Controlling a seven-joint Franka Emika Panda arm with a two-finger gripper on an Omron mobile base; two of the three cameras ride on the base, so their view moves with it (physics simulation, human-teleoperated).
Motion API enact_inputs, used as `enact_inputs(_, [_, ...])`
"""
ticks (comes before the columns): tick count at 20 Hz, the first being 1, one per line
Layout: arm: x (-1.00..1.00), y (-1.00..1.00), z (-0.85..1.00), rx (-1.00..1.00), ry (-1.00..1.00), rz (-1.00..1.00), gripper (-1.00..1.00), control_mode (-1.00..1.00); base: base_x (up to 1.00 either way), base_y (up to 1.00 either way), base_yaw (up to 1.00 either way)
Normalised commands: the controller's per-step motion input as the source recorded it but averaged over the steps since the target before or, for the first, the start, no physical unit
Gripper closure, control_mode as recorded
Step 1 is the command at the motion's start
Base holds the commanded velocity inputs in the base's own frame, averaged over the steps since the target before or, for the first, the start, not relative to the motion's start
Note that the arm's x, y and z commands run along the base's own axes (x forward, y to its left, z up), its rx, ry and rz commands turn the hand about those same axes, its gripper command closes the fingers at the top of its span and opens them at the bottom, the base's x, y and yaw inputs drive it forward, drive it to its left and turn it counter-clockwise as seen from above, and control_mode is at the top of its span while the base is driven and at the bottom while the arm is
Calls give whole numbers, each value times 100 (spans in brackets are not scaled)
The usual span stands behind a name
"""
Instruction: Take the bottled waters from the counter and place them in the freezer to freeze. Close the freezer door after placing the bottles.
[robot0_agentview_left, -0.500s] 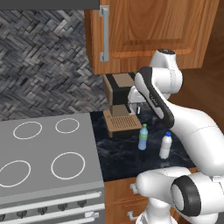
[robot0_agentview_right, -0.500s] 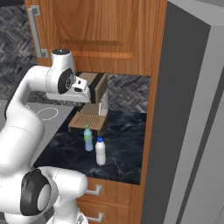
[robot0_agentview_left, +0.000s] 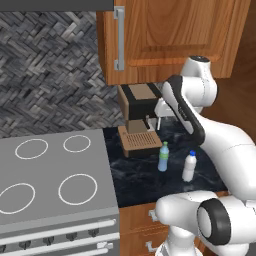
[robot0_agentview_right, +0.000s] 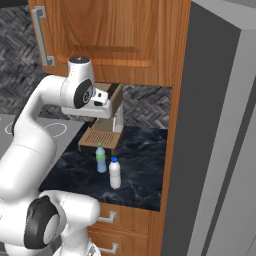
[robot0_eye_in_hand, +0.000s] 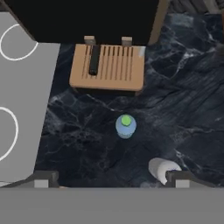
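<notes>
Honestly, I see only a small change from half a second ago: in both base views the white arm has shifted to the right, still high over the black marbled stone counter (robot0_agentview_left: 145, 180), and the two bottles stand where they stood.

In my left base view the slim bluish-green bottle with the green cap (robot0_agentview_left: 163, 157) sits right of centre, the stouter white bottle with the blue cap (robot0_agentview_left: 189, 166) just beside it toward the lower right, both upright and apart. The brown slatted tray of the coffee machine (robot0_agentview_left: 138, 141) lies just up-left of them, and the grey stovetop with white rings (robot0_agentview_left: 50, 180) fills the lower left.

In my hand view the two-finger gripper (robot0_eye_in_hand: 111, 178) stands wide open with nothing between its tips, which rise at the bottom left and bottom right. The green cap sits at the frame's centre, above the gap and clear of both tips. The white bottle shows at the lower right, just inside the right tip; I cannot tell if they touch.
</notes>
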Motion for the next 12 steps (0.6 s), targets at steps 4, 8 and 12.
enact_inputs(4, [-8, -41, 0, 0, -2, -6, -100, -100, 0, 0, 0])
enact_inputs(8, [-35, -49, 0, 0, -13, -7, -100, -100, 0, 0, 0])
enact_inputs(12, [-41, -42, 0, 0, -18, -8, -100, -100, 0, 0, 0])
